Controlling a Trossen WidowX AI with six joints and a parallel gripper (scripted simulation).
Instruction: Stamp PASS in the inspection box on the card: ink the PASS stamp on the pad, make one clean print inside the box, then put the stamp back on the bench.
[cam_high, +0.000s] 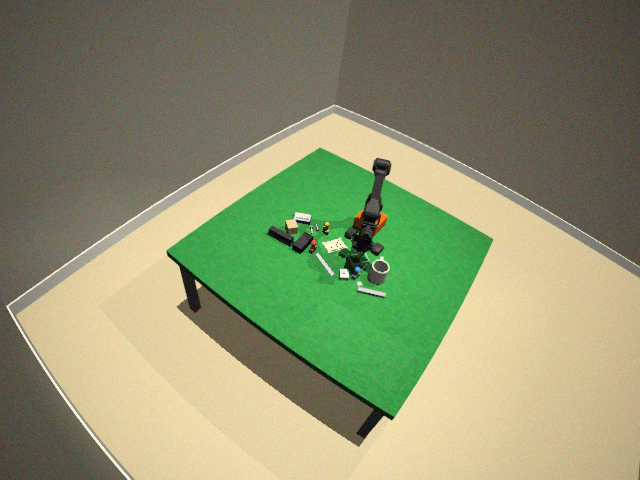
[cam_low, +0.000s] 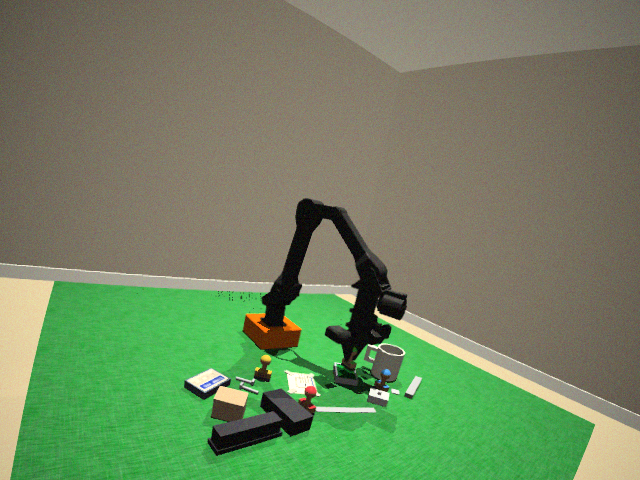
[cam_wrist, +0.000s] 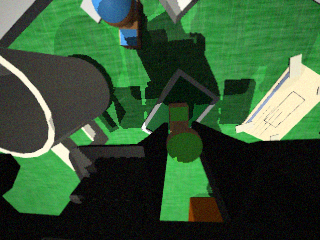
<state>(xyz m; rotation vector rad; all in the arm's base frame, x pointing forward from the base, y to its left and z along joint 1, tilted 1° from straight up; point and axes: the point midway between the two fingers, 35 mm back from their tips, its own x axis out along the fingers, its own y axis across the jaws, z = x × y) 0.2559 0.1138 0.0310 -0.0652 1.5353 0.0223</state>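
"Why is the claw (cam_high: 360, 254) (cam_low: 350, 356) (cam_wrist: 179, 126) down there?"

"It's pinched on the green-knobbed stamp (cam_low: 348, 363) (cam_wrist: 184, 146), upright over the ink pad (cam_low: 345, 381) (cam_wrist: 209, 106), presumably to ink its face."

"Touching the pad?"

"I can't tell. Gripping the knob leaves the face free underneath."

"And the card (cam_high: 334, 244) (cam_low: 301, 383) (cam_wrist: 280, 107)?"

"Beside the pad, its corners taped, likely so it won't shift under the press. I can't read PASS on the stamp."
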